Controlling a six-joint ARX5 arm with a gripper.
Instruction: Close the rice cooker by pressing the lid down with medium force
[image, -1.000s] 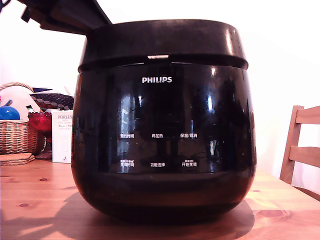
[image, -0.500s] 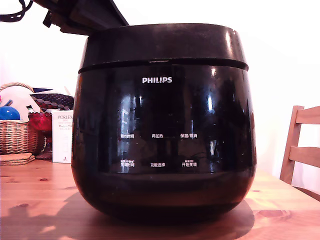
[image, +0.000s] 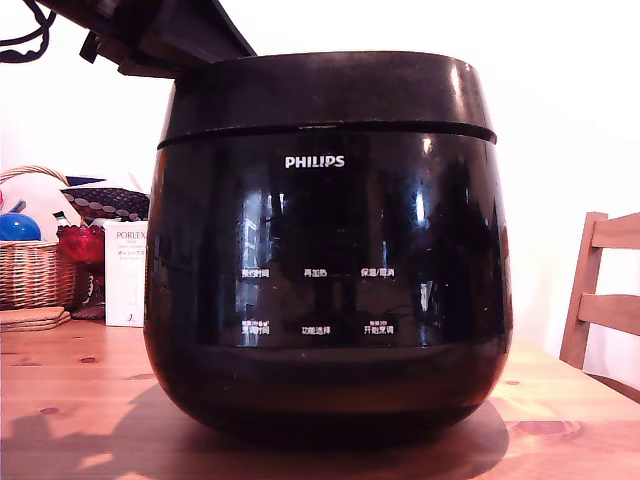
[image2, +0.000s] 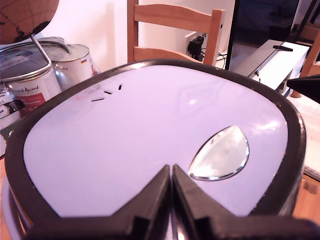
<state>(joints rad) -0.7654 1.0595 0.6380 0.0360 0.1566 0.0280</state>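
While you look along the wrist view, your black two-fingered gripper (image2: 171, 172) has its fingers pressed together with nothing between them, tips resting on the pale glossy top of the round black-rimmed lid (image2: 150, 140), just beside its silver teardrop-shaped release button (image2: 220, 154). From the exterior view, that lid (image: 320, 88) sits flat on the big glossy black pot-shaped rice cooker (image: 325, 290), only a thin seam showing above the white PHILIPS logo (image: 314, 161). Near the cooker stands a wooden slat-backed chair (image: 600, 295), at the exterior view's right.
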